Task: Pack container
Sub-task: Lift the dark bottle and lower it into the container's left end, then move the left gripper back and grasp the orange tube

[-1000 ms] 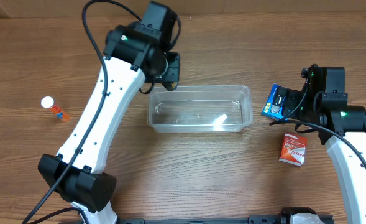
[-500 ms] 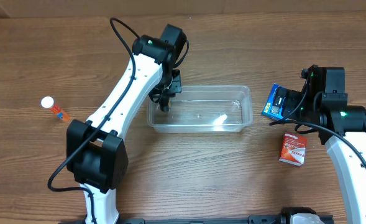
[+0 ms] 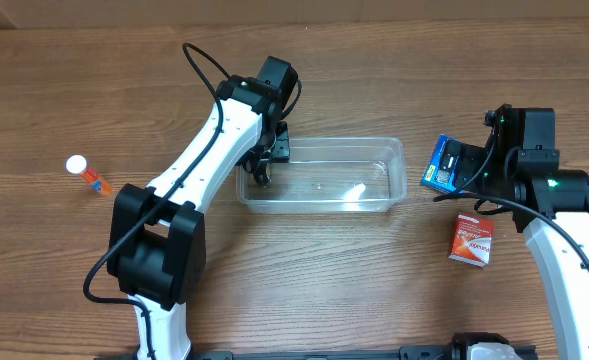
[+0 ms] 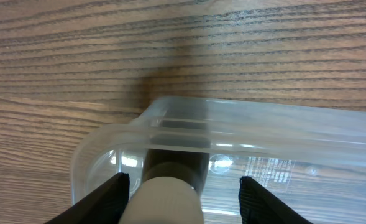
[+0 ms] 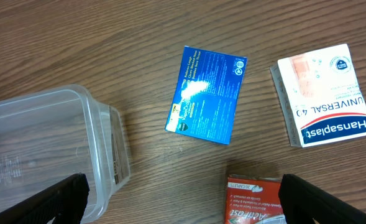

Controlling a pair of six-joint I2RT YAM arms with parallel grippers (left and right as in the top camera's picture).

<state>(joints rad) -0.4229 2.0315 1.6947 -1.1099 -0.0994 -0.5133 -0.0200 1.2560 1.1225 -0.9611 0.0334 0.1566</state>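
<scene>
The clear plastic container lies at the table's middle. It also shows in the left wrist view and in the right wrist view. My left gripper hangs over its left end. Its fingers are wide apart. A cream-capped cylinder sits between them, against the left finger only and apart from the right one. My right gripper is open and empty, above a blue box, a white Hansaplast box and a red box.
An orange bottle with a white cap lies far left on the wood table. The blue box and the red box lie to the right of the container. The left arm stretches across the table's left middle.
My left arm has come almost straight down at the container's left end. The right arm and the boxes have not moved.
</scene>
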